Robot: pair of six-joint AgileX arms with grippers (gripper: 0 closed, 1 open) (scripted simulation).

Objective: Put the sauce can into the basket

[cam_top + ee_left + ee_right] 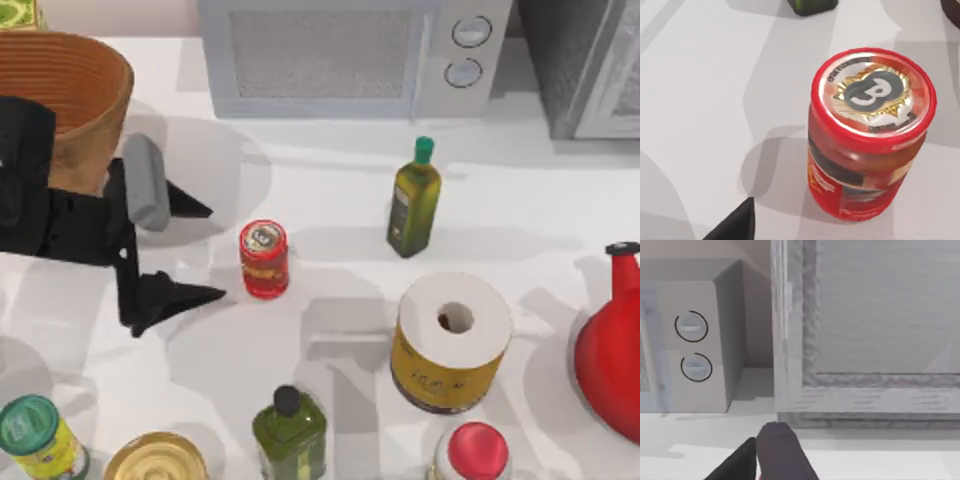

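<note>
spreading our left tool (pixel 215 252) wide just beside the upright sauce can (pixel 264 259) on the worktop (pixel 330 190); the wicker basket (pixel 75 85) holds nothing we can see.

The can (pixel 867 135) wears a glossy red skin with a shiny foil-like printed top, set on a smooth, matt white tabletop (pixel 330 350). The basket (pixel 75 95) is ribbed brown wicker, rough to the eye. The left tool (pixel 190 252) is matt black, its fingers plain and unpolished.
</note>
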